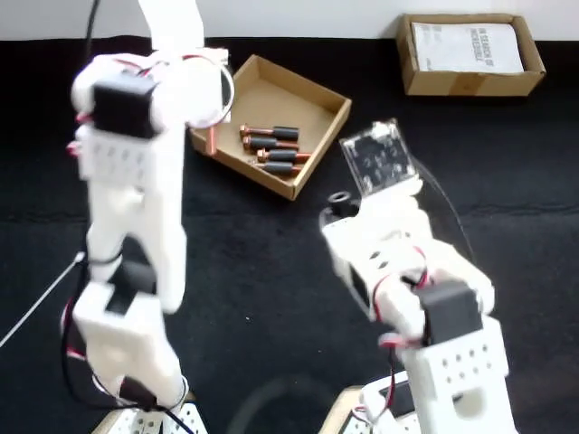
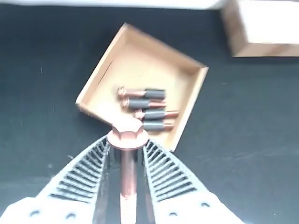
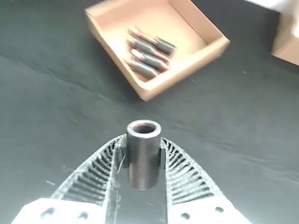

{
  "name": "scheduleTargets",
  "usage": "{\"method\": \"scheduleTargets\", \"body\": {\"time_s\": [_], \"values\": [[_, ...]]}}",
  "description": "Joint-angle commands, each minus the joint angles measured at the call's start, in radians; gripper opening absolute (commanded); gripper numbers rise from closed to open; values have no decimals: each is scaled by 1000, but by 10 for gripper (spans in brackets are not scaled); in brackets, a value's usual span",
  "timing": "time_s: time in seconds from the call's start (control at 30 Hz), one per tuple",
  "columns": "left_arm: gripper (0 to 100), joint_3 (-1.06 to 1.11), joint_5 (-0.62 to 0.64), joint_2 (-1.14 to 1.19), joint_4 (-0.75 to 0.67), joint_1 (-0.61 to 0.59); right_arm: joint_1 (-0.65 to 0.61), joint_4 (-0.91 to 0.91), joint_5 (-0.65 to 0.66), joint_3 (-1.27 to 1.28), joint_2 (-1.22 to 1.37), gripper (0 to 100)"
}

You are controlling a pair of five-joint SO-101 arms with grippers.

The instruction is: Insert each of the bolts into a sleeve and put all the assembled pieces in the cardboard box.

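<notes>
Joining could fail: left end effector point(image 2: 127, 145) clamps a bolt point(image 2: 127, 175) near the cardboard box point(image 1: 282, 94), right end effector point(image 3: 142, 142) clamps a sleeve point(image 3: 143, 161) well apart; any tilt would jam or drop one.

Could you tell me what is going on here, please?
The left end effector holds a bolt, and the right end effector holds a sleeve. The two are not yet joined. Four assembled pieces already lie in the box.
</notes>
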Motion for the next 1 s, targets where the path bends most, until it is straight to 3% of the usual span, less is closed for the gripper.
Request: {"method": "scheduleTargets", "body": {"time_s": [0.0,0.23,0.43,0.63,0.77,0.97], "values": [[8,186,-44,-286,2,50,-116,-18,-51,19,-116,8],[8,676,-40,-708,-54,91,-151,-79,-52,226,-260,8],[8,1086,-38,-903,-437,91,-156,-237,-54,335,-309,8],[8,1481,69,-1055,-881,174,-156,-300,-55,355,-309,8],[8,1612,68,-1098,-1025,271,-156,-321,-55,357,-309,8],[8,1623,68,-1098,-1051,334,-154,-321,-55,357,-312,8]]}}
